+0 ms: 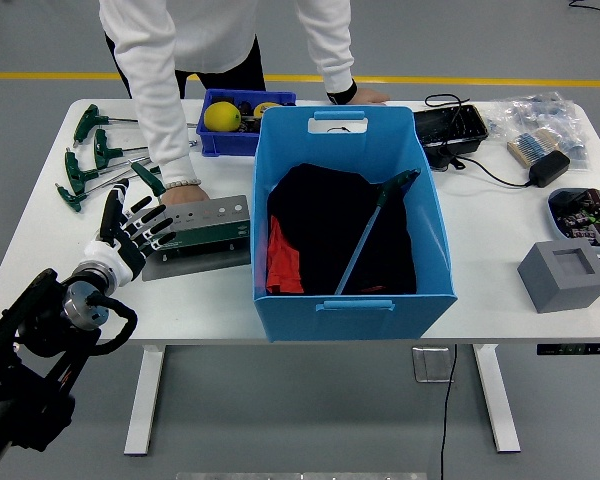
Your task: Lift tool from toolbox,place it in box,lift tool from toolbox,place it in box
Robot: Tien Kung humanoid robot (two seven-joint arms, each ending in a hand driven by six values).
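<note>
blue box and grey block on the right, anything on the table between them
No. In the head view the table between the blue box and the grey block is bare; the black cable runs farther back.

Person's hand (183, 194) atop toolbox (195, 231)
</note>
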